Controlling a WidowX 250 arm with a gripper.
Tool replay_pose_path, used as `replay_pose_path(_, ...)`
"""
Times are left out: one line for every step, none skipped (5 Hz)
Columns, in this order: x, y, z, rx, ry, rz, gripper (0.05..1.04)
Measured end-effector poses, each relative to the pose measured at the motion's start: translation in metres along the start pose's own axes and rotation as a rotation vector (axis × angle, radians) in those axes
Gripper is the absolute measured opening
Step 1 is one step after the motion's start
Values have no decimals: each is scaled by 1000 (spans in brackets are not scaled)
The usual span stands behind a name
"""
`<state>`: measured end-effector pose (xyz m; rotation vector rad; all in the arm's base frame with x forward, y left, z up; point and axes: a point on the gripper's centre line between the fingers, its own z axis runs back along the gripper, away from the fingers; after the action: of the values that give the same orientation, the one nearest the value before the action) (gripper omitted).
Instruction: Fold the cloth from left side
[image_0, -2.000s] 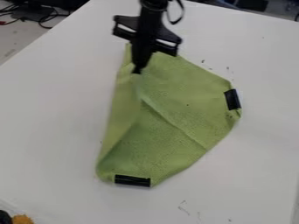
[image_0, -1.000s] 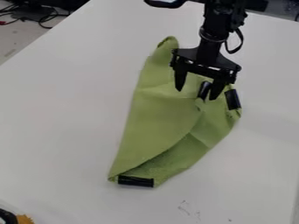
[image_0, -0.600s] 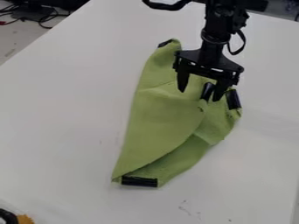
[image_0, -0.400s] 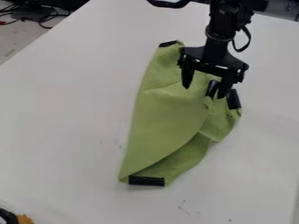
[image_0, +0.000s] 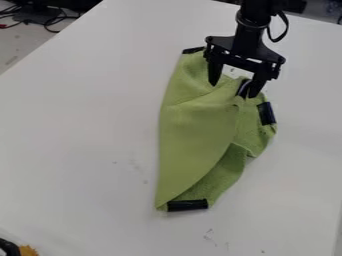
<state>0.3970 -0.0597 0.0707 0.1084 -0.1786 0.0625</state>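
Note:
The gripper (image_0: 232, 91) hangs over the upper right part of the green cloth (image_0: 194, 130), its two fingers spread apart. One folded-over corner with a black tab (image_0: 244, 88) lies right beside the right finger; whether they touch I cannot tell. The cloth's left part lies folded over toward the right, with a layer showing beneath at the lower right. Other black tabs sit at the top corner (image_0: 193, 50), the right corner (image_0: 266, 113) and the bottom corner (image_0: 188, 205).
The white table (image_0: 80, 125) carries small dark marks near its lower right. An orange and black object (image_0: 27, 250) shows at the bottom left corner. Cables (image_0: 52, 21) lie beyond the table at the upper left.
The gripper went from the cloth's upper left to its upper right, and its fingers now show apart. The cloth's left part got folded over, and its bottom end slid right.

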Motion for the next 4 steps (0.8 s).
replay_pose_path(3, 5, 19, 0, -46, 17, 1001)
replay_pose_path(-1, 9, 16, 7, -31, 18, 1001)
replay_pose_path(0, 15, 24, 19, -39, 31, 1001)
replay_pose_path(4, 16, 32, 20, -42, 26, 1001)
